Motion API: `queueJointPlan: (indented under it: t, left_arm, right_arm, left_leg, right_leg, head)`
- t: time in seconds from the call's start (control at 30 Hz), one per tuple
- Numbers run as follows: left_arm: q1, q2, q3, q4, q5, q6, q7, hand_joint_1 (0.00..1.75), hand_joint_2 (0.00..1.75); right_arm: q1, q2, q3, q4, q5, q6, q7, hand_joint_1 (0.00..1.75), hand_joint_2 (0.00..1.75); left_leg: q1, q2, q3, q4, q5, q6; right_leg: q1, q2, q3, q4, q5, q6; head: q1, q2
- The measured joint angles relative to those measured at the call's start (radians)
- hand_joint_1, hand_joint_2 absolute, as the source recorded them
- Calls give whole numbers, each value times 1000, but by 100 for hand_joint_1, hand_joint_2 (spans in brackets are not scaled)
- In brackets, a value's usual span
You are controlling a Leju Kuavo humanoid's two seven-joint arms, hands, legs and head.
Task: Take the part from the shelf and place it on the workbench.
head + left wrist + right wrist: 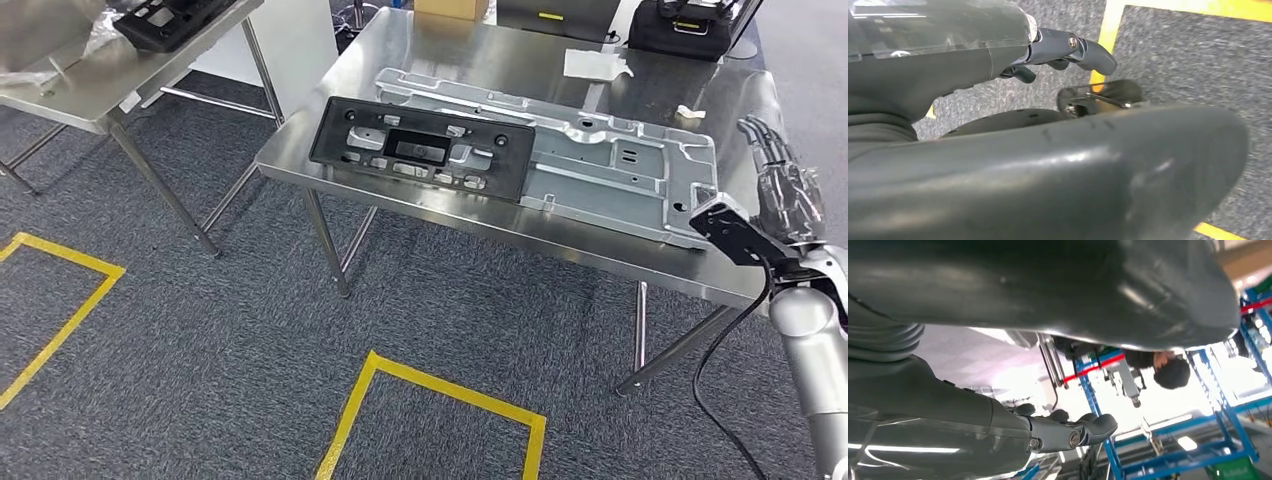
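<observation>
A black plastic panel (420, 148) with several cutouts lies flat on the steel workbench (470, 60), overlapping the near left end of a long silver stamped metal plate (600, 165). My right hand (785, 185) is raised at the bench's right end, just past the plate, fingers stretched out and holding nothing; its fingers (1083, 432) also show in the right wrist view. My left hand (1063, 50) hangs over the grey carpet with nothing in it, its fingers loosely apart.
A second steel table (90, 80) at the upper left carries another black part (165, 20). A black case (690, 25) and a white cloth (595, 63) sit at the bench's far side. Yellow floor lines (440, 395) mark the carpet. Blue racks (1228, 405) and a person (1168, 372) stand beyond.
</observation>
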Motion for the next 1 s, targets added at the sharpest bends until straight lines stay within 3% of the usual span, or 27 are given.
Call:
queueJointPlan:
  t: [0.03, 0.1, 0.17, 0.23, 0.27, 0.3, 0.37, 0.4, 0.43, 0.47, 0.5, 0.57, 0.6, 0.67, 0.73, 0.77, 0.83, 0.9, 0.93, 0.97, 1.0]
  left_arm:
    - [0, 0, 0, 0, 0, 0, -1, 0, 0]
    - [0, 0, -1, 0, 1, 1, -3, 0, 0]
    - [-1, 0, -1, 0, 2, 2, -5, 0, 0]
    - [-1, 0, -1, 0, 3, 2, -6, 0, 0]
    - [0, 0, -1, 0, 3, 2, -5, 0, 0]
    - [0, 0, -1, 0, 4, 2, -3, 0, 0]
    - [1, -1, -2, 0, 4, 2, -1, 0, 0]
    - [1, -1, -2, 0, 3, 3, 0, 0, 0]
    - [1, -2, -3, 0, 3, 3, 0, 0, 0]
    - [1, -2, -4, 0, 3, 3, 1, 0, 0]
    - [1, -2, -4, 0, 2, 4, 2, 0, 0]
    - [0, -2, -6, 0, 1, 4, 6, 0, 0]
    - [0, -3, -7, 0, 0, 4, 8, 0, 0]
    - [-1, -4, -8, 0, 0, 3, 11, 0, 0]
    - [0, -4, -8, 0, 0, 3, 12, 0, 0]
    - [0, -4, -8, 0, 0, 4, 13, 0, 0]
    - [0, -4, -8, 0, 0, 6, 16, 0, 0]
    - [0, -5, -8, 0, 0, 10, 18, 0, 0]
    - [-1, -5, -8, 0, 1, 13, 19, 0, 0]
    - [-1, -5, -9, 0, 1, 15, 20, 0, 0]
    - [-2, -5, -9, 0, 1, 17, 22, 0, 0]
  right_arm:
    - [14, 0, -1, -6, -2, -2, 0, 0, 0]
    - [31, -1, -5, -20, -3, -4, -1, 0, 0]
    - [38, -2, -8, -30, -4, -5, -2, 0, 0]
    - [50, -2, -11, -33, -5, -5, -2, 0, 0]
    - [59, -2, -12, -33, -5, -5, -2, 0, 0]
    - [66, -2, -12, -32, -5, -4, -2, 0, 0]
    - [68, -1, -12, -27, -5, -4, -3, 0, 0]
    - [66, 0, -12, -22, -4, -4, -4, 0, 0]
    - [64, 1, -12, -14, -3, -4, -5, 0, 0]
    - [64, 2, -11, -7, -2, -4, -6, 0, 0]
    - [63, 3, -11, 0, -2, -4, -6, 0, 0]
    - [62, 2, -11, 8, -3, -4, -7, 0, 0]
    - [62, 0, -12, 10, -4, -5, -9, 0, 0]
    - [62, -4, -13, 14, -6, -5, -12, 0, 87]
    - [63, -4, -13, 18, -7, -5, -14, 0, 175]
    - [64, -4, -12, 21, -7, -4, -14, 0, 175]
    - [63, 0, -11, 25, -3, -5, -15, 0, 87]
    - [59, 7, -7, 33, 7, -8, -18, 0, 0]
    - [57, 12, -4, 39, 14, -10, -20, 0, 0]
    - [55, 17, -1, 45, 19, -13, -21, 0, 0]
    - [54, 22, 4, 50, 24, -15, -23, 0, 0]
  left_leg:
    - [0, -1, 53, -66, 17, 4]
    - [-4, -3, 154, -208, 6, 15]
    - [-11, -4, 187, -270, -10, 26]
    - [-12, -3, 177, -277, 9, 41]
    - [-11, -1, 170, -282, 22, 49]
    - [-9, 0, 160, -287, 36, 57]
    - [-10, 3, 128, -290, 63, 65]
    - [-11, 3, 109, -288, 76, 66]
    - [-12, 3, 91, -286, 89, 66]
    - [-13, 4, 73, -283, 100, 66]
    - [-13, 3, 55, -279, 110, 64]
    - [-14, 3, 27, -266, 126, 59]
    - [-15, 2, 16, -260, 132, 56]
    - [-17, 1, 5, -253, 148, 45]
    - [-16, 1, 0, -254, 160, 33]
    - [-15, 0, -7, -246, 148, 27]
    - [-11, -2, -33, -178, 69, 16]
    - [-6, -2, -64, -51, -26, 8]
    - [-4, -2, -70, 4, -43, 5]
    - [-2, -2, -65, 35, -33, 2]
    - [-1, -2, -46, 35, -5, 2]
  right_leg:
    - [0, -1, -11, 2, 9, 3]
    - [0, -1, -25, 4, 24, 13]
    - [-1, -1, -26, 1, 40, 27]
    - [-5, -1, -27, -4, 50, 41]
    - [-6, 0, -33, 6, 34, 46]
    - [-7, 1, -45, 35, -3, 49]
    - [-8, 2, -81, 151, -110, 53]
    - [-8, 2, -96, 218, -149, 55]
    - [-7, 2, -100, 268, -162, 56]
    - [-7, 2, -89, 289, -150, 57]
    - [-6, 2, -61, 275, -122, 56]
    - [-4, 2, 40, 157, -84, 51]
    - [-1, 2, 92, 81, -91, 46]
    - [6, 2, 149, -11, -117, 34]
    - [6, 0, 143, -23, -108, 20]
    - [4, -1, 136, -24, -98, 12]
    - [0, -5, 114, -26, -75, -2]
    - [0, -5, 84, -25, -52, -8]
    - [0, -5, 68, -24, -41, -7]
    - [0, -4, 51, -22, -30, -5]
    - [0, -4, 36, -20, -21, -2]
  head:
    - [0, 0]
    - [0, 0]
    - [0, 0]
    - [0, 0]
    - [0, 0]
    - [1, 0]
    - [1, 0]
    - [1, 0]
    - [1, 0]
    - [1, 0]
    - [1, 0]
    - [1, 0]
    - [1, 0]
    - [1, 0]
    - [1, 0]
    - [1, 0]
    - [1, 0]
    - [0, 0]
    - [0, 0]
    - [0, 0]
    - [0, 0]
